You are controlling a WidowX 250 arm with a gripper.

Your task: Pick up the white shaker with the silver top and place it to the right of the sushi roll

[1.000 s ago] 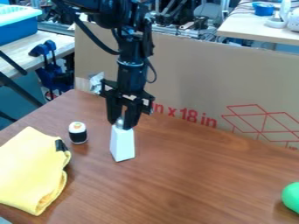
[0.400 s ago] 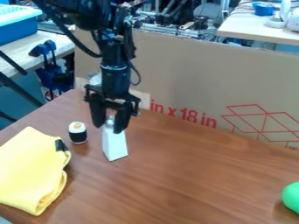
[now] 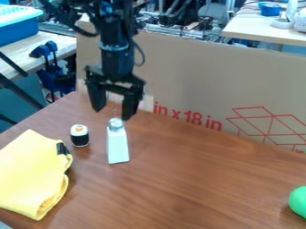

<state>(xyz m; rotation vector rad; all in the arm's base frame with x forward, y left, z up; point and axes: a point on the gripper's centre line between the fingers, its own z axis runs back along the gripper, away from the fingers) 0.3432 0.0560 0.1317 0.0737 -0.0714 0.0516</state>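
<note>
Camera view, looking down at a slant: nearest to me on the wooden bench (image 3: 197, 183), over at the left, lies a folded yellow cloth (image 3: 30, 174), with a small black piece (image 3: 62, 148) at its far right corner. Across at the right edge, something round and green (image 3: 299, 201) pokes into sight, partly cut off. Farther in, left of the middle, a white bottle (image 3: 117, 147) stands upright on the wood, tapering up to a grey cap (image 3: 116, 125). Just to its left, and apart from it, is a little sushi-like piece (image 3: 79, 135), white with a black band and a dab of orange on top.

Over the bottle hangs the black claw (image 3: 112, 114), open, its two fingers spread well apart and pointing down near the cap, with nothing gripped between them. Behind the bench rises a big sheet of brown cardboard (image 3: 197, 80), printed in red with some lettering and a line drawing (image 3: 272, 123). Beyond that, on the left, I can see blue clamps (image 3: 53, 62) and a blue bin (image 3: 18, 31) with a paler top; off to the right, a blue bowl (image 3: 270, 9) sits on a light tabletop (image 3: 257, 29).
</note>
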